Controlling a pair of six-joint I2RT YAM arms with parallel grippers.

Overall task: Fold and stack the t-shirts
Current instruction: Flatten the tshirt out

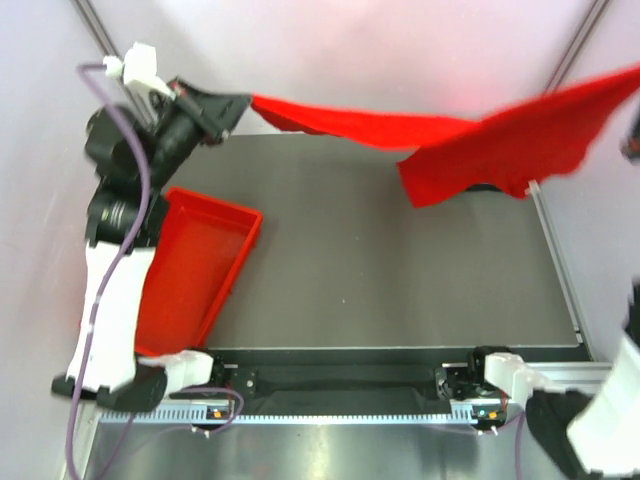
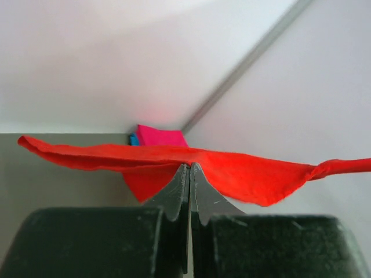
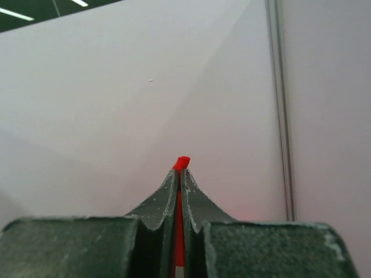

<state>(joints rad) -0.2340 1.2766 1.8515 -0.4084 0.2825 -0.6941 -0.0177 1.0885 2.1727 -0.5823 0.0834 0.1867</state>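
Observation:
The bright red t-shirt [image 1: 480,145] hangs stretched in the air above the far side of the table, sagging in the middle. My left gripper [image 1: 232,110] is at the far left, shut on one end of it. In the left wrist view the gripper [image 2: 190,168] pinches the red cloth [image 2: 243,171], which spreads to both sides. My right gripper [image 3: 181,169] is shut with a strip of red cloth [image 3: 182,162] poking out between the tips; in the top view it is almost wholly past the right edge. A magenta-pink t-shirt [image 2: 161,136] lies folded on a teal-blue one [image 2: 133,139] in the far corner.
A rigid red plastic tray [image 1: 215,255] lies tilted at the left side of the dark table [image 1: 400,290]. Pale walls enclose the table at the back and sides. A metal rail [image 1: 560,270] runs along its right edge.

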